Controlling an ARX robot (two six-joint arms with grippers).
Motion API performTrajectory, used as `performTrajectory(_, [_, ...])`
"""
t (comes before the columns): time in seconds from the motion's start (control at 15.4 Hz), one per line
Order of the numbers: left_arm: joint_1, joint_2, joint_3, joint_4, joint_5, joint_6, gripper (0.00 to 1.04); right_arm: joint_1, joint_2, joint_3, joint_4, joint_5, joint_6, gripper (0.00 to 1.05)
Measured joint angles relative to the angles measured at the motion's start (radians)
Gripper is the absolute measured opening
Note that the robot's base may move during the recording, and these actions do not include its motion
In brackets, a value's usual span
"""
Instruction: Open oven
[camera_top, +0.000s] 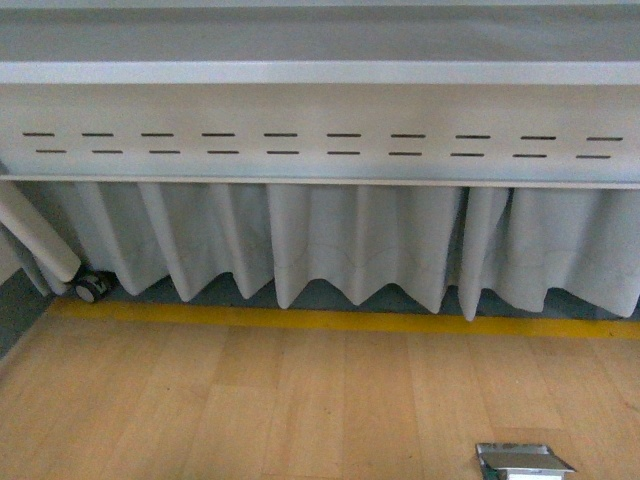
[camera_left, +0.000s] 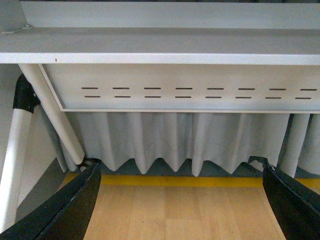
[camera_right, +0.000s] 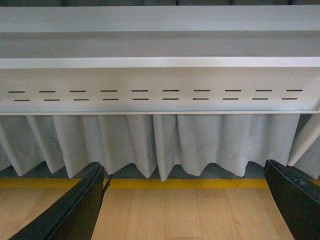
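The oven is out of view in all three views. My left gripper (camera_left: 182, 205) is open, its black fingers (camera_left: 65, 210) spread wide over the wooden floor with nothing between them. My right gripper (camera_right: 185, 205) is open too, its black fingers (camera_right: 75, 212) apart over the same floor and holding nothing. Neither arm shows in the front view.
A grey table underside with a slotted panel (camera_top: 320, 140) spans the front view, a white pleated curtain (camera_top: 350, 245) hanging below it. A yellow floor stripe (camera_top: 340, 320) runs along the wooden floor (camera_top: 250, 400). A white table leg with a caster (camera_top: 90, 288) is at left, a metal floor box (camera_top: 520, 462) at bottom right.
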Motion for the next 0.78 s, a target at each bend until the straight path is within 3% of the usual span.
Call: performTrajectory(0.78, [0.000, 0.000, 0.000, 0.000, 0.000, 0.000, 0.98, 0.000, 0.000, 0.000, -0.001, 0.000, 0.000, 0.98])
